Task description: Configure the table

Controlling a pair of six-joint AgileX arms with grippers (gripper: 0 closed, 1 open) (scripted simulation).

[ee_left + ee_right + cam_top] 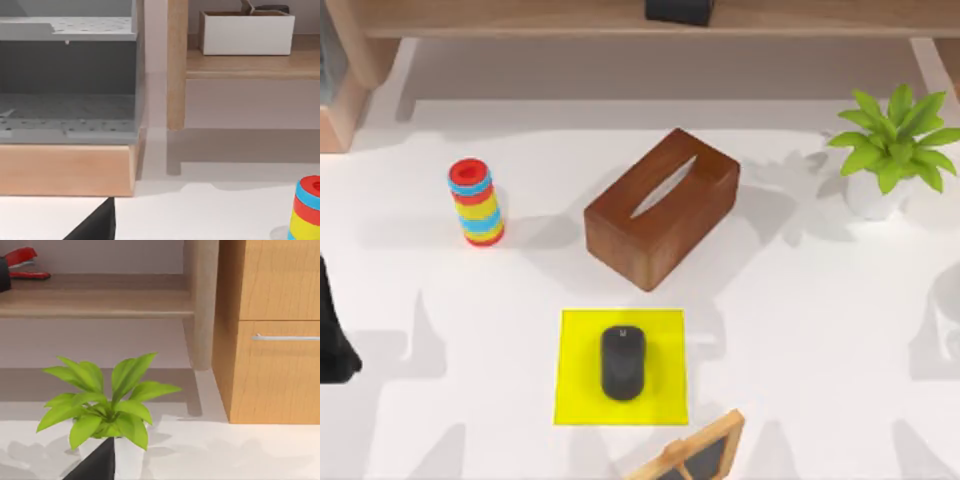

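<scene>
The white table [820, 330] spreads across the top view. A yellow square mat [665, 345] lies near its front middle, with a black computer mouse [622, 362] resting on it. Behind the mat a brown wooden tissue box [663, 207] sits at an angle. My left arm [332, 335] is a dark shape parked at the table's left edge. A black part of my left gripper [95, 227] hangs low over the table [200, 215]. A black part of my right gripper [97, 465] sits in front of the plant [107, 400].
A stack of red, blue and yellow rings [476, 203] stands at the left. A potted plant [895, 145] stands at the back right. A small wood-framed board [695, 455] leans at the front edge. A wooden shelf unit [520, 20] runs along the back.
</scene>
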